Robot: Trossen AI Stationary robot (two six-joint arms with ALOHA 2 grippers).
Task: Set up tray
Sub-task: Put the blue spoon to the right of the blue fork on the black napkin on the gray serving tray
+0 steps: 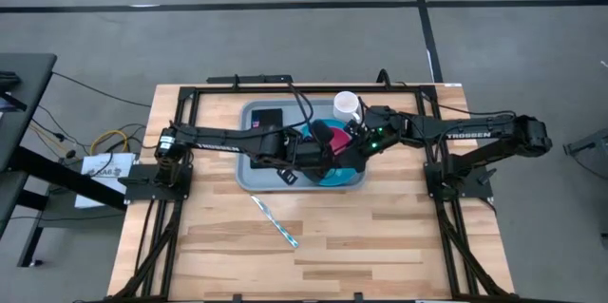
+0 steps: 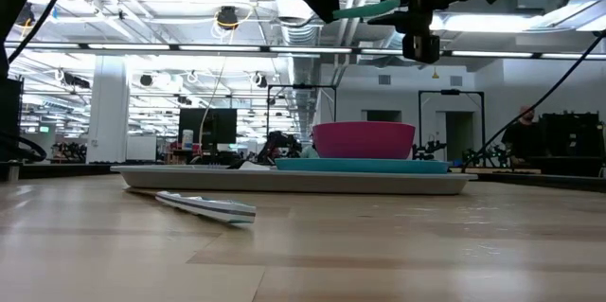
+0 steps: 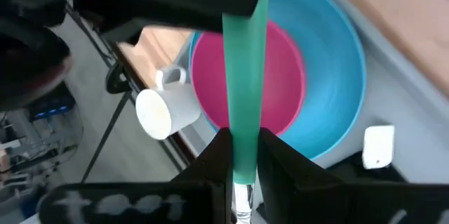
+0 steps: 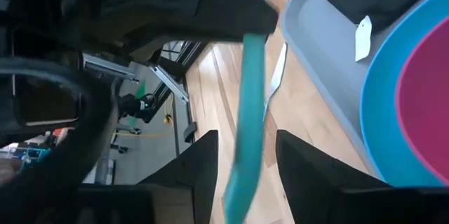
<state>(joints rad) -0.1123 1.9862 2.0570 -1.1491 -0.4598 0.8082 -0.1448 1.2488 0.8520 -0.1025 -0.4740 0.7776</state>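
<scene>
A utensil with a teal handle (image 3: 245, 62) hangs in the air above the pink bowl (image 1: 334, 135). The bowl sits on the blue plate (image 1: 337, 178), which lies on the grey-blue tray (image 1: 249, 165). My left gripper (image 3: 244, 140) is shut on the handle. My right gripper (image 4: 245, 147) stands open, one finger on each side of the same handle (image 4: 247, 97), with a narrow gap on both sides. In the low view the handle (image 2: 365, 7) shows high over the bowl. My left gripper pinches the teal handle between its two fingers at the handle's lower end (image 3: 243, 155), just above the bare metal part (image 3: 243, 199). The handle runs on from the fingers toward my right gripper. The utensil is lifted clear of bowl, plate and tray.
A white mug (image 1: 346, 105) stands at the tray's far right corner and a black napkin (image 1: 268, 118) lies at its far left. A second utensil (image 1: 275, 219) lies on the wooden table near the tray's front edge. Bare table lies toward the near edge.
</scene>
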